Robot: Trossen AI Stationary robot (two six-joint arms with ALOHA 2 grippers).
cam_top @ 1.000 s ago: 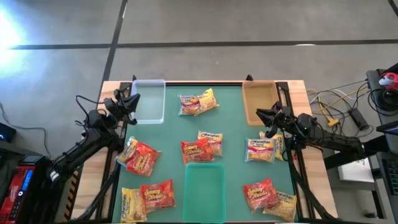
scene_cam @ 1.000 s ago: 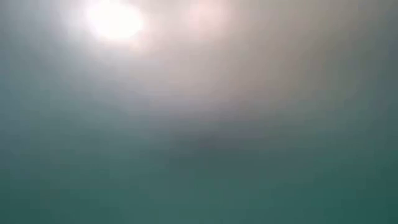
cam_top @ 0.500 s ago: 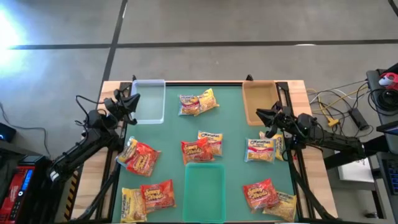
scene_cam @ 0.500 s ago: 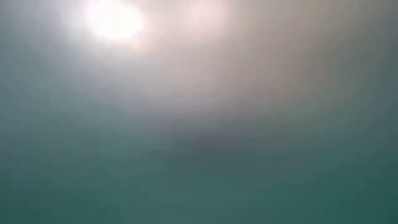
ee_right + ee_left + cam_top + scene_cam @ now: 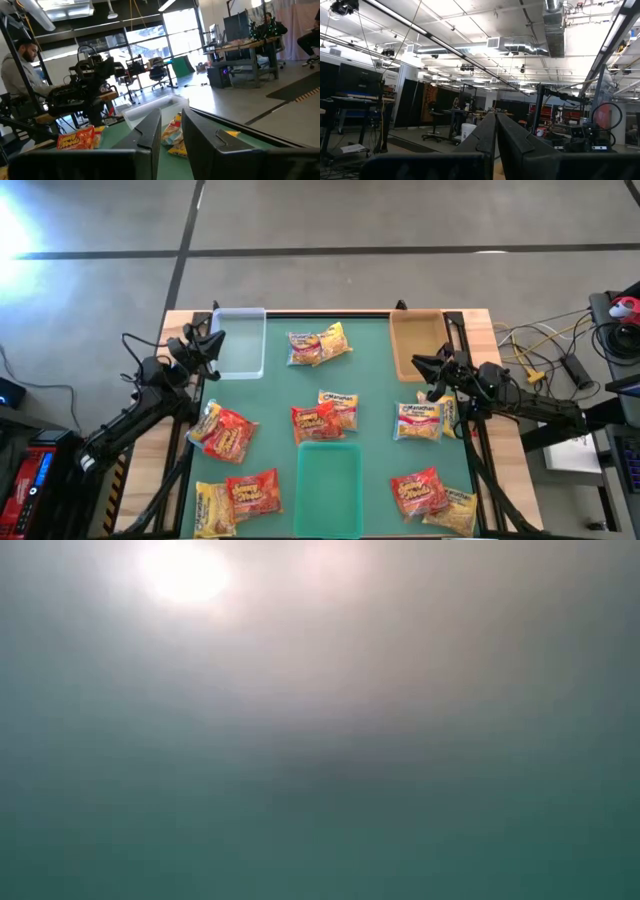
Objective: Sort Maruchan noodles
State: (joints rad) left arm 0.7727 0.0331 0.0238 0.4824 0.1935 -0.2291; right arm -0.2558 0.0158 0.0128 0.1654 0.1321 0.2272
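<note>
A: Why are the Maruchan noodles (image 5: 323, 416) scattered like that?

B: Judging by the layout, nothing is sorted yet. The packets lie loose over the green mat (image 5: 375, 370) in about 6 clusters: 1 pair at 12 o'clock, 1 at the centre, 1 pale packet (image 5: 419, 422) and 1 yellow at 3 o'clock, more at 9, 7 and 5 o'clock. The 3 trays stand bare: the clear tray (image 5: 240, 340) at 11 o'clock, the brown tray (image 5: 415, 340) at 1 o'clock, the green tray (image 5: 328, 485) at 6 o'clock. Presumably 1 tray per flavour.

A: And the arms?

B: Both wait at the table's sides, folded, wrists raised and looking level into the room. The left gripper (image 5: 207, 340) sits just beside the clear tray, fingers pressed together, holding nothing. The right gripper (image 5: 428, 366) hovers near the brown tray, above the pale packet, fingers a narrow slit apart and pinching nothing.

A: The low view?

B: Blurred haze, nothing readable.
</note>
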